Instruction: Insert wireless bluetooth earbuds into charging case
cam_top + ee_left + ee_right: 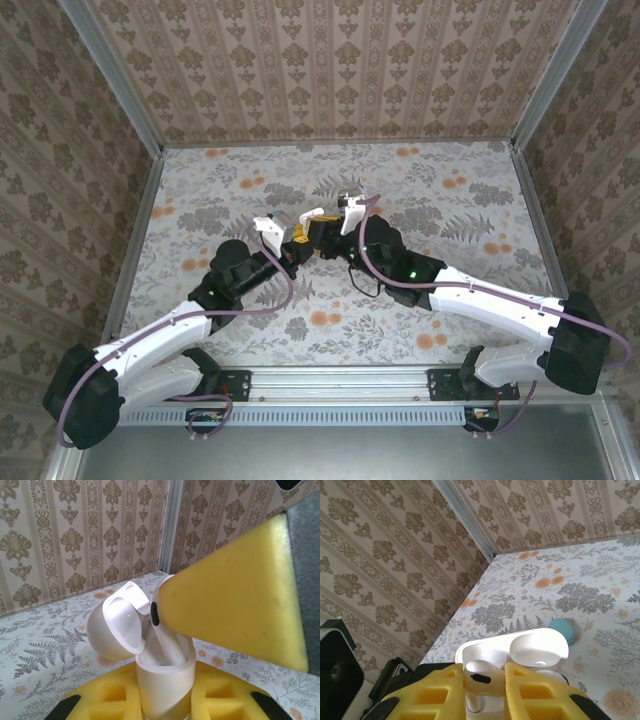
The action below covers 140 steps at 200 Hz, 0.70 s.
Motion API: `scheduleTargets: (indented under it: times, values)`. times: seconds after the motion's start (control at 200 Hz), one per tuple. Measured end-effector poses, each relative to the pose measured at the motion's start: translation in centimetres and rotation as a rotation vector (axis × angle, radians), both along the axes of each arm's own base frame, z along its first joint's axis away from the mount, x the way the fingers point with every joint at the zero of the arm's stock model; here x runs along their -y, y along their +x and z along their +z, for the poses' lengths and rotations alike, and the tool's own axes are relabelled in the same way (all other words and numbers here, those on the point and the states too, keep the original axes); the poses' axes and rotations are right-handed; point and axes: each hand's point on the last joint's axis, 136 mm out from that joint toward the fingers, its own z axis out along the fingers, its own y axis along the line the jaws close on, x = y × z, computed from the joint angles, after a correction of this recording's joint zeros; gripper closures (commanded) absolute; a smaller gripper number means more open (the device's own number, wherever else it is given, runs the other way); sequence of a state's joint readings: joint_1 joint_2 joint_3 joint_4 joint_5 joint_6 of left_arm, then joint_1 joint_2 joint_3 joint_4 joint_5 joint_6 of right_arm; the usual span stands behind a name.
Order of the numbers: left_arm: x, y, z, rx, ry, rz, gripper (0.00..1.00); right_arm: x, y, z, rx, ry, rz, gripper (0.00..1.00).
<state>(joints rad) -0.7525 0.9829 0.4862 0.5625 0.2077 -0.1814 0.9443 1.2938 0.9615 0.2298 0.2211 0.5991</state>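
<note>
A: What's the left gripper [165, 702] doing?
B: Its yellow foam pads [110, 695] are clenched on a glossy white plastic charging case [165, 680], upright over the middle of the flower-printed table [450, 210], hinged lid [117, 627] swung open.
A: And the right gripper [484, 692]?
B: Pinching a white stemmed plastic earbud [479, 676], its stem reaching down into the case's open mouth.
A: Anything else?
B: A teal-blue pebble-like object [562, 630] lies on the table, just beyond the lid.

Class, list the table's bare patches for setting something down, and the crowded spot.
Free: the far strip along the back wall; the right side by the rail; the near middle between left arm and right arm. Crowded: the centre, around the charging case.
</note>
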Motion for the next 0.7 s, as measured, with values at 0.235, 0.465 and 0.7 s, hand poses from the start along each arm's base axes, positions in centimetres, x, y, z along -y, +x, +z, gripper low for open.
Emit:
scheduleTargets:
  times: [0.235,0.465,0.7]
  values:
    - [-0.05,0.08,0.19,0.003,-0.007,0.006,1.0,-0.06,-0.15,0.26,0.039,0.024,0.019,0.79]
    - [-0.12,0.17,0.34,0.008,-0.011,0.012,1.0,-0.17,-0.21,0.39,0.067,0.034,0.038,0.79]
    - [-0.15,0.22,0.43,0.011,-0.014,0.015,1.0,-0.21,-0.32,0.42,0.076,0.041,0.049,0.8]
